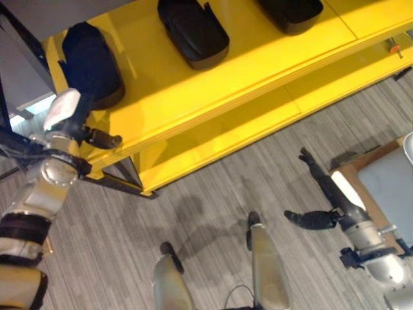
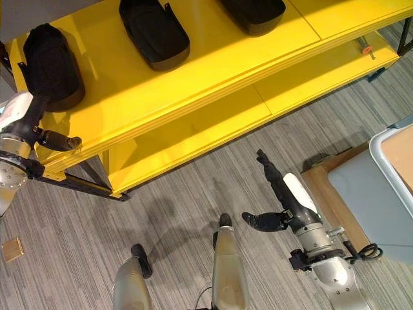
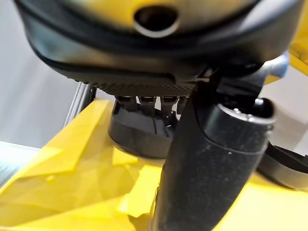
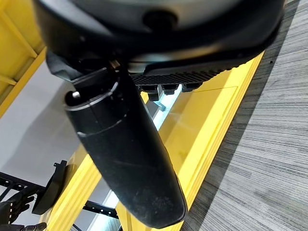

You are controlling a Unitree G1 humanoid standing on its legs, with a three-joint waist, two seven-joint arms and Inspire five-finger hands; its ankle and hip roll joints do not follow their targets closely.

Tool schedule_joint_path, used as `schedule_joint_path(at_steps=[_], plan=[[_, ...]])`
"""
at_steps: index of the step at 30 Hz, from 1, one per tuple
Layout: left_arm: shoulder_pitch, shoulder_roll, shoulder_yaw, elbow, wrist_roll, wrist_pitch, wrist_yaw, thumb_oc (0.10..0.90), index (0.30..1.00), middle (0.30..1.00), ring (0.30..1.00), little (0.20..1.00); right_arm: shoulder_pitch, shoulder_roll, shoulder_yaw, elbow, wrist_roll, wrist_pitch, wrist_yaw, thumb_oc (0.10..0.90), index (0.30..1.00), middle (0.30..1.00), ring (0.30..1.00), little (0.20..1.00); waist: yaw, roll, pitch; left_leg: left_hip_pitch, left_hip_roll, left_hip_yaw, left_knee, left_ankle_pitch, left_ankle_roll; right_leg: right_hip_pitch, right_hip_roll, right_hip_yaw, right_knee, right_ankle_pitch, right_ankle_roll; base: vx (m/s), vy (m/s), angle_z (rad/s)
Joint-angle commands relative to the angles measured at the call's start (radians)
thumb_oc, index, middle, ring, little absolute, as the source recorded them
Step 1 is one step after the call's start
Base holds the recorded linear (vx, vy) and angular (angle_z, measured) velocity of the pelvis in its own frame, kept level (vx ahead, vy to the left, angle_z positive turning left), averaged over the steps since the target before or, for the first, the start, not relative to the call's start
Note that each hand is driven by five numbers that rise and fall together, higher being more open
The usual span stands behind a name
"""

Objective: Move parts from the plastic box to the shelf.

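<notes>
Three black moulded parts lie on the top board of the yellow shelf [image 1: 258, 64]: one at the left end [image 1: 90, 61], one in the middle [image 1: 193, 29], one further right [image 1: 293, 11]. My left hand [image 1: 64, 110] is at the shelf's left corner. Its fingers reach straight against the left part [image 3: 139, 137], and its thumb [image 3: 216, 159] sticks out sideways, off the part. Over the floor to the right, my right hand [image 2: 293, 190] hangs open and holds nothing. The grey plastic box [image 2: 374, 194] stands at the right edge.
A lower yellow board [image 1: 258, 123] juts out under the top one, with a small orange-handled tool [image 2: 364, 47] at its right end. The box rests on a brown base [image 2: 322, 187]. A small brown square [image 2: 11, 248] lies on the striped grey carpet.
</notes>
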Motion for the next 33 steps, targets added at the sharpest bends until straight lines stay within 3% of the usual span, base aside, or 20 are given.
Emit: schedule_joint_path(at_steps=[1, 20, 33], plan=[[-0.09, 0.037, 0.098, 0.047, -0.023, -0.017, 0.092, 0.9, 1.0, 1.0, 1.0, 1.0, -0.026, -0.003, -0.075, -0.076, 0.029, -0.09, -0.045, 0.9, 1.0, 1.0, 1.0, 1.0, -0.006, -0.039, -0.105, -0.072, -0.027, -0.037, -0.069, 0.175, 0.044, 0.016, -0.007, 0.024, -0.025, 0.093, 0.008, 0.0, 0.0, 0.0], [-0.162, 0.021, 0.008, 0.097, 0.062, -0.005, 0.076, 0.9, 1.0, 1.0, 1.0, 1.0, -0.026, -0.007, -0.069, -0.082, 0.025, -0.096, -0.047, 0.9, 1.0, 1.0, 1.0, 1.0, -0.01, -0.052, -0.093, -0.087, -0.025, -0.037, -0.053, 0.17, 0.043, -0.003, -0.006, 0.029, -0.007, 0.09, 0.01, 0.0, 0.0, 0.0], [-0.185, 0.055, -0.025, -0.049, 0.144, -0.009, 0.09, 0.9, 1.0, 1.0, 1.0, 1.0, -0.024, -0.014, -0.073, -0.074, 0.019, -0.093, -0.054, 0.9, 1.0, 1.0, 1.0, 1.0, -0.006, -0.049, -0.095, -0.094, -0.027, -0.038, -0.041, 0.161, 0.045, -0.01, -0.009, 0.034, 0.006, 0.084, 0.009, 0.0, 0.0, 0.0]])
